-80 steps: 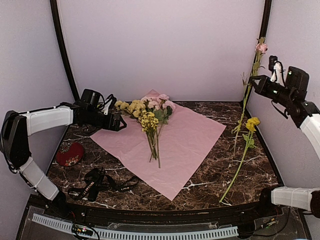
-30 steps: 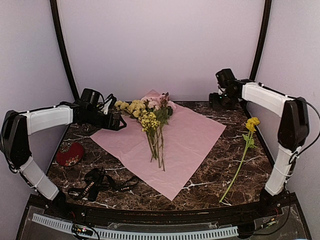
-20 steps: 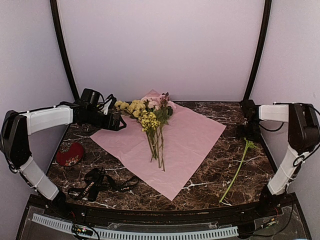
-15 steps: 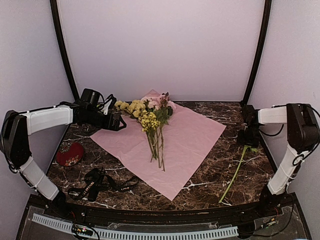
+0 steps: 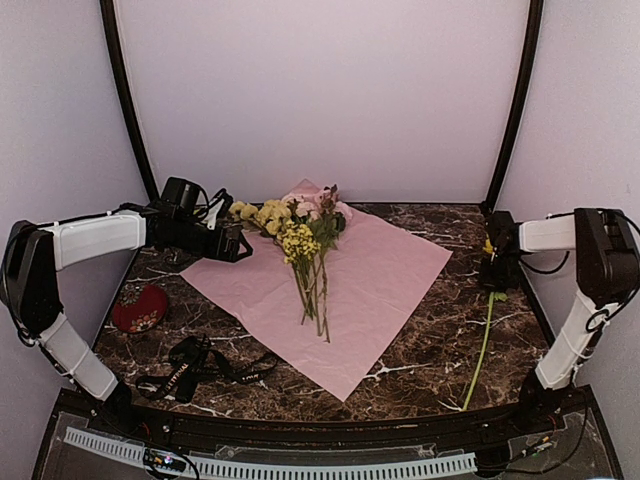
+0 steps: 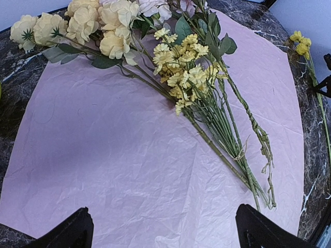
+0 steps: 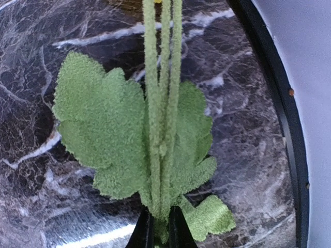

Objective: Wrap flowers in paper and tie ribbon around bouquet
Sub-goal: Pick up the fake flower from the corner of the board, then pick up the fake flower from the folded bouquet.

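Flowers (image 6: pixel 189 77), yellow, cream, pink, lie on crinkly lilac paper sheet (image 6: pixel 103 155) ahead of empty, wide-open L gripper (image 5: pixel 240 245); R gripper (image 7: pixel 158 227) pinches fuzzy green stem (image 7: pixel 158 129). Wrap, tie not done.

the paper (image 5: pixel 370 290) lay flat like a diamond on the dark marble table (image 5: pixel 430 335), with the flowers (image 5: pixel 300 238) on its far left part, blooms toward the back wall and stems pointing to the near edge. the left gripper (image 5: pixel 238 245) hung wide open just beside the paper's left corner, near the cream blooms, while the right gripper (image 5: pixel 493 272) sat closed at the upper end of a lone green stem (image 5: pixel 481 350) stretched along the table's right side. the ribbon (image 5: pixel 190 372) lay bunched at the near left, a red heart-shaped thing (image 5: pixel 138 308) just behind it.
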Robot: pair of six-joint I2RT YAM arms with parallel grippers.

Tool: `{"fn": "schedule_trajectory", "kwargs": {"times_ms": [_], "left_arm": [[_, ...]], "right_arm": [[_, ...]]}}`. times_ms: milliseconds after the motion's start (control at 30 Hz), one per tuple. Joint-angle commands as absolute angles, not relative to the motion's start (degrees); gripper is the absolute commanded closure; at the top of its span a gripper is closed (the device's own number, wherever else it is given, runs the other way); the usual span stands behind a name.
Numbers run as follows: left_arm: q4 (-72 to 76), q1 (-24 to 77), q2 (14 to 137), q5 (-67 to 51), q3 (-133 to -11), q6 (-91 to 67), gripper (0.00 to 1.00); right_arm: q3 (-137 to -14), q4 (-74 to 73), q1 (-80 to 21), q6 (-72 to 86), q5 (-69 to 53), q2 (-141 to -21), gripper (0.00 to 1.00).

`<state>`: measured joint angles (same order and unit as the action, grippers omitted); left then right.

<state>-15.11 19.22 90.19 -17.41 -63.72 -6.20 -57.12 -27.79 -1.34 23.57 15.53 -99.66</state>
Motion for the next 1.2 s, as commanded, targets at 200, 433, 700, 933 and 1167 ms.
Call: {"fn": "schedule_trajectory", "kwargs": {"times_ms": [200, 433, 700, 933, 1167], "left_arm": [[-16.17, 18.94, 89.48, -17.1, -65.3, -5.67, 0.01], [-15.6, 18.97, 88.24, -15.87, -64.59, -5.11, 0.01], [-15.59, 18.91, 87.39, -16.69, -64.48, -5.44, 0.01], [-15.76, 18.92, 87.77, -17.97, -64.56, -5.88, 0.01], [-15.91, 18.98, 89.0, -18.2, -64.69, -6.06, 0.01]], "right_arm": [[-63.87, -26.34, -6.05, 20.47, 9.0, -79.05, 1.0], [-71.98, -1.45, -25.55, 28.57, -11.12, -87.74, 1.0], [-106.09, -4.83, -35.56, 27.6, -12.17, -119.57, 1.0], [-124.89, -11.48, -35.95, 28.6, -13.51, -136.21, 1.0], [-122.25, -5.85, -35.89, 27.65, -6.61, -140.91, 0.96]]}}
